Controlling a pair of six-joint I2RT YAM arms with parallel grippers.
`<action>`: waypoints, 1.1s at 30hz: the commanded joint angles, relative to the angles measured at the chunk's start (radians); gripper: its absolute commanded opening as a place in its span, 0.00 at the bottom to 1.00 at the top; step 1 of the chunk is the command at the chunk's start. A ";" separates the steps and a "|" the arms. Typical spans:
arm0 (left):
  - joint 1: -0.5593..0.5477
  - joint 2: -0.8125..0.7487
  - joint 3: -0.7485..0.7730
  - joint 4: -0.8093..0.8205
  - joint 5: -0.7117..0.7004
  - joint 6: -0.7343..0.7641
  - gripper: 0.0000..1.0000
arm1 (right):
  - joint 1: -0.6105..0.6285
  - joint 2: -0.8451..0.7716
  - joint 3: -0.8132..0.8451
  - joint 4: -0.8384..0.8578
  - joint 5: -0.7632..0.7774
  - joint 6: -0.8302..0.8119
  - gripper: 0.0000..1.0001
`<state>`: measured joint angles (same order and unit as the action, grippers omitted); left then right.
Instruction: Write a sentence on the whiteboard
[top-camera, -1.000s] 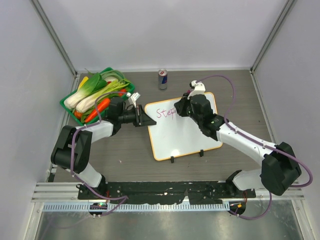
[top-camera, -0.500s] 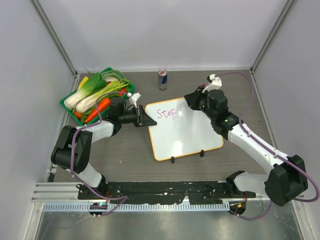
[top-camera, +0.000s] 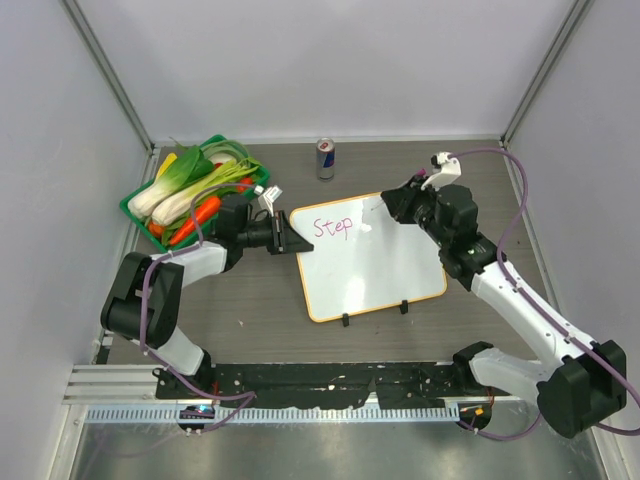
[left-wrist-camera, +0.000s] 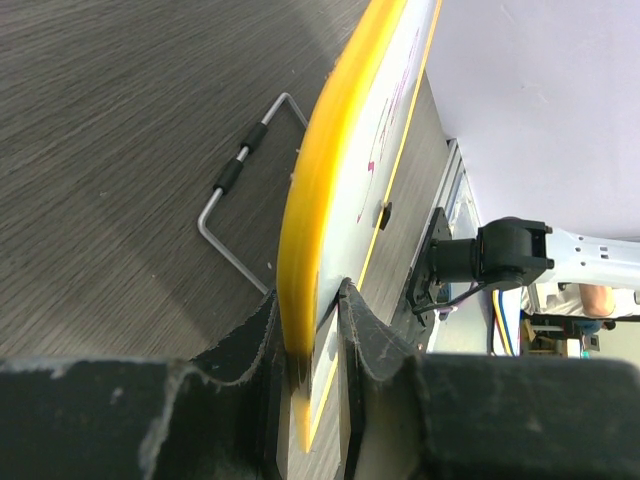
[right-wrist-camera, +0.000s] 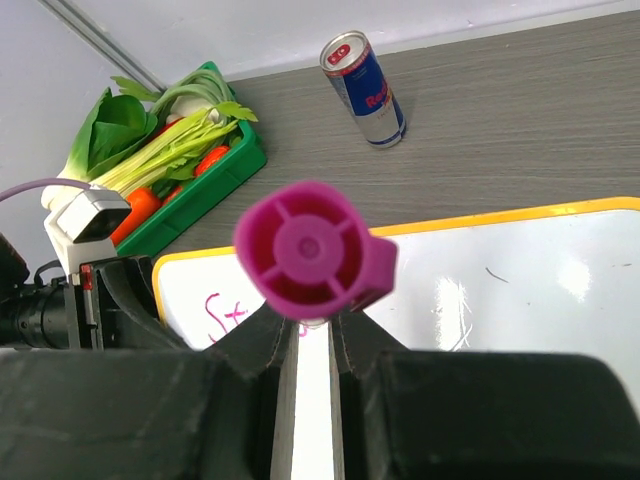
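Two fingers of the right gripper (right-wrist-camera: 310, 340) are clenched on a magenta marker (right-wrist-camera: 312, 255). In the right wrist view it is seen end-on, its blunt back end facing the camera, so its long axis runs away from the lens, down toward the whiteboard (top-camera: 375, 270). The tip is hidden, and I cannot tell whether it touches the white face. From above, that gripper sits over the board's far edge, just right of the writing.

The left gripper (top-camera: 283, 238) reaches in from the left and pinches the board's left edge. Its fingers (left-wrist-camera: 262, 345) are closed on either side of the yellow-orange rim.

The board is propped at a slant on the table with its long axis running left to right, skewed so the right end sits a little farther from the arms. Two small black clips (top-camera: 344, 320) are on the near edge. Of the sentence (top-camera: 333, 227), only "Step" shows. The pink word is in the far-left corner and reads left to right along the far edge.

Around it is a dark, wood-grained table (top-camera: 250, 290). A green crate (right-wrist-camera: 240, 165) of leeks, leafy greens and carrots sits in the far-left corner. A drink can (top-camera: 325, 158) stands upright near the back wall, apart from the board. Plain pale walls with metal posts close in the space.
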<state>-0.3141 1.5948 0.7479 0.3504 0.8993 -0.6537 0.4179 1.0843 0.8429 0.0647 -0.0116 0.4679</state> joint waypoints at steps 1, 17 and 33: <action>-0.034 0.008 -0.007 -0.113 -0.077 0.095 0.00 | 0.001 -0.034 0.001 -0.005 0.009 -0.052 0.01; -0.034 0.011 0.008 -0.154 -0.112 0.114 0.00 | 0.117 -0.031 0.002 -0.023 0.177 -0.166 0.01; -0.034 0.024 0.011 -0.154 -0.106 0.118 0.00 | 0.124 0.092 0.067 0.032 0.234 -0.153 0.01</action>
<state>-0.3168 1.5940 0.7685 0.3035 0.8902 -0.6430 0.5358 1.1629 0.8501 0.0265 0.1883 0.3176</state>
